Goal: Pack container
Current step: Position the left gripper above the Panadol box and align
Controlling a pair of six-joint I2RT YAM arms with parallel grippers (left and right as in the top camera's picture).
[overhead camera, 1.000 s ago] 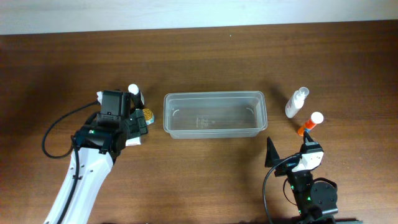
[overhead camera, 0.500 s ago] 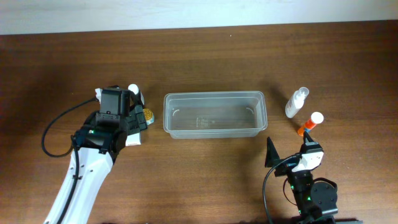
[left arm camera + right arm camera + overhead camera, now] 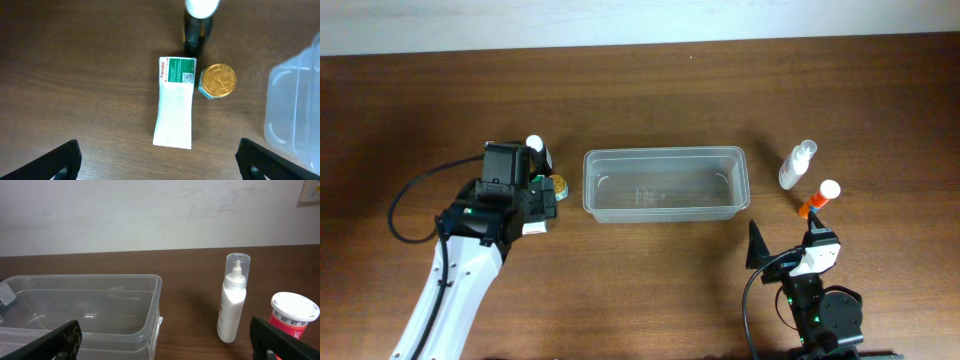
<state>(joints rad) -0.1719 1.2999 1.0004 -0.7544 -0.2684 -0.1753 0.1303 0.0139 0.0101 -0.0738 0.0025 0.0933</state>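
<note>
Up top, the clear container (image 3: pixel 665 190) sits in the middle of the brown counter (image 3: pixel 640 90), long side running left to right, nothing inside it. Off its left end, the left arm (image 3: pixel 470 240) reaches in from the bottom corner and hangs over a small cluster: a dark bottle (image 3: pixel 537 150) with a white cap, and a gold-lidded jar (image 3: pixel 558 184) just beside the container's left wall. Over on the right, a white spray bottle (image 3: pixel 797 165) lies near the container's right end, with an orange bottle (image 3: pixel 818 199) with a white cap just below it, and the right arm (image 3: pixel 815 300) sits low at the bottom edge. Down to the left wrist now: the left fingers (image 3: pixel 55 162) are spread wide at the two bottom corners, gripping nothing, and between them lies a white sachet (image 3: pixel 174 102) with a green label, flat on the wood. The dark bottle stands at its top end, the gold lid sits at its upper right, close against it, and the container's rounded corner peeks in at the right edge. Right wrist view: the right fingers (image 3: pixel 55 340) are also spread wide and empty, low in the frame. The container fills the left side, the spray bottle stands upright to its right, apart from it, and the orange bottle's white cap shows at the lower right, with a pale wall (image 3: pixel 150 215) behind it all.
</note>
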